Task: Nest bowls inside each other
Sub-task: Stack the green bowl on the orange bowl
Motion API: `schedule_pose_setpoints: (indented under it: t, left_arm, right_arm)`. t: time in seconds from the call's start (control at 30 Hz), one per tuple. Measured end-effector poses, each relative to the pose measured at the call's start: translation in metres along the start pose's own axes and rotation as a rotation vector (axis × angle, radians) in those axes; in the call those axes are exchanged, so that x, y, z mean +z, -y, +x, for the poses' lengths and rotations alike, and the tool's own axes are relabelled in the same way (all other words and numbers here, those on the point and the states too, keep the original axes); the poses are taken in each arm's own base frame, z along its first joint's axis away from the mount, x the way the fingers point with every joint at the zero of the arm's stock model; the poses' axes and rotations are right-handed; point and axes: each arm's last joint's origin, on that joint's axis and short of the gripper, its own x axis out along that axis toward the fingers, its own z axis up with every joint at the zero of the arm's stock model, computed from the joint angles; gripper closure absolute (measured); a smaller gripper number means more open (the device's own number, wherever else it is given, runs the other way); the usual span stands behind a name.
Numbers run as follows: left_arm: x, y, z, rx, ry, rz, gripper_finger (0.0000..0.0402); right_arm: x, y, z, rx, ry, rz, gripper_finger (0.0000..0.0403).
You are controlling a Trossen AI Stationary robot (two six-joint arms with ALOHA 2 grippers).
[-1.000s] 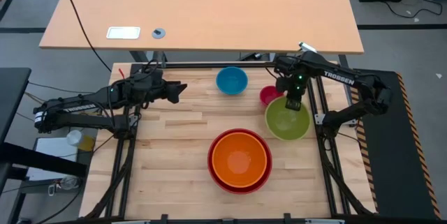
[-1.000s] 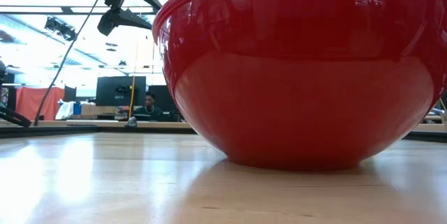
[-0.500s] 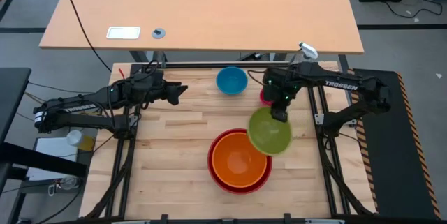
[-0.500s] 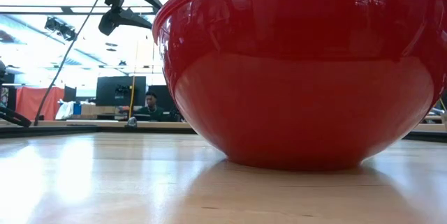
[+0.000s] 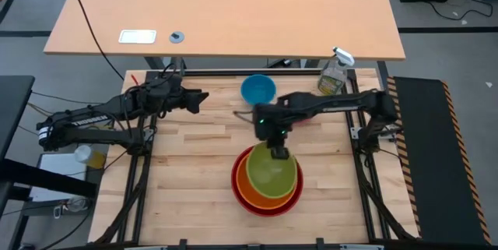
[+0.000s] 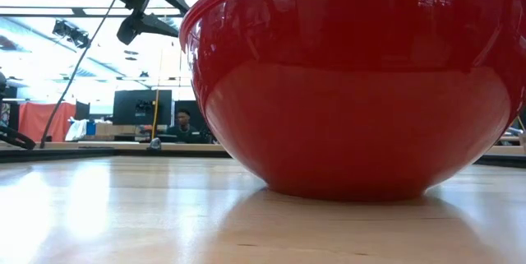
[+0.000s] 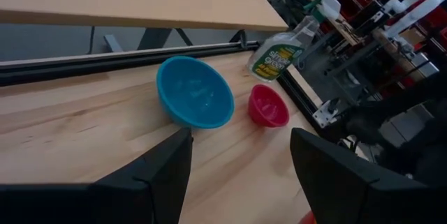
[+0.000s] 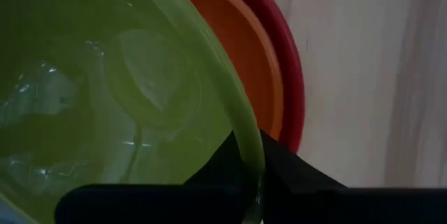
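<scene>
The large red bowl (image 5: pixel 238 190) stands on the table's near middle with the orange bowl (image 5: pixel 250 190) nested in it. Over them hangs the lime green bowl (image 5: pixel 272 176), on which my right gripper (image 5: pixel 278 152) is shut. The blue bowl (image 5: pixel 257 89) and the small pink bowl (image 7: pixel 268 105) rest on their bases at the far side. In the high view my right arm hides the pink bowl. My left gripper (image 5: pixel 202 98) hovers open at the far left, pointing toward the blue bowl (image 7: pixel 195 93). My right gripper pinches the green bowl's rim (image 8: pixel 246 135) at its far side, one finger inside the bowl and one outside. The fingers come steeply from above. The bowl sits over the orange bowl (image 8: pixel 264 84). Whether it touches the orange bowl I cannot tell.
A clear spray bottle (image 5: pixel 334 75) stands at the table's far right corner, beside the pink bowl. In the low view the red bowl (image 6: pixel 353 91) fills most of the picture. Bare wood lies to the left and right of the stack.
My right gripper has carried the green bowl from the table's right side toward the left and near edge, until it is over the orange bowl in the red one. The gripper has rolled on the way.
</scene>
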Motion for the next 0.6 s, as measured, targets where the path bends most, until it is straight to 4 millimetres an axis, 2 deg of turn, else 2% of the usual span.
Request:
schedule_pose_setpoints:
  t: [0.13,0.33,0.47,0.6]
  left_arm:
    - [-0.002,0.002,-0.001,-0.012,-0.009,0.009,0.0157]
    - [-0.005,0.005,-0.002,-0.030,-0.023,0.023,0.0156]
    - [-0.005,0.006,-0.002,-0.034,-0.027,0.027,0.0156]
    - [-0.005,0.006,-0.002,-0.034,-0.027,0.034,0.0156]
  right_arm:
    - [0.012,-0.006,0.021,-0.020,-0.053,-0.080,0.0374]
    - [0.015,-0.005,0.056,-0.028,-0.147,-0.121,0.0372]
    - [0.015,-0.003,0.065,-0.018,-0.170,-0.108,0.0357]
    - [0.016,-0.003,0.063,-0.020,-0.153,-0.113,0.0313]
